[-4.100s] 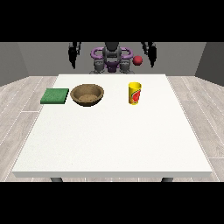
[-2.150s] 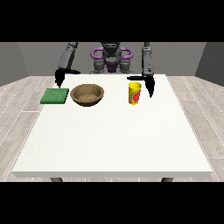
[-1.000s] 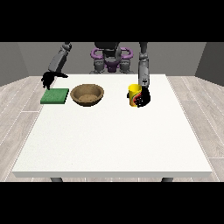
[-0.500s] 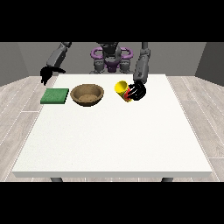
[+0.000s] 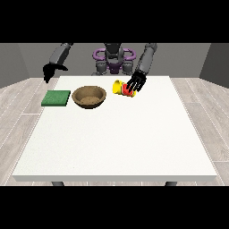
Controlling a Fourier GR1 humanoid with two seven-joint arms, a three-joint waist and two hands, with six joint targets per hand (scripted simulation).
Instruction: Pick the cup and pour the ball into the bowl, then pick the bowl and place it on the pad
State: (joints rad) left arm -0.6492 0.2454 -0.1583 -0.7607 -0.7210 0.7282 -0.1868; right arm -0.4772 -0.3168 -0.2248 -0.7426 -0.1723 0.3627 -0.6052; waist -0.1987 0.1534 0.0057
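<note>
Nearest, only the bare white table (image 5: 112, 147), stretching well in front of the bowl (image 5: 89, 96). Farther back, that brown bowl itself, upright toward the far-left part of the tabletop, looking stiff, shallow and wide-mouthed; probably best taken at the rim when the time comes, and probably light enough for one hand. Just left of the bowl, apart from it, the flat green pad (image 5: 56, 98), lying square on the table. Right of the bowl and a little beyond, raised off the table, the yellow cup (image 5: 122, 87) with a red mark on its side, tipped over so that its mouth faces the bowl, not yet over the rim. Clamped round the cup's side, fingers curled, the hand at the view's right (image 5: 137, 82). Likely a rigid, smooth-sided, lightweight cup, apt to slip if held only at the lip, so a hold round the body seems right. No ball to be made out. Beyond and left of the pad, held in the air, the hand at the view's left (image 5: 50, 71), carrying nothing; impossible to tell how its fingers lie.
</note>
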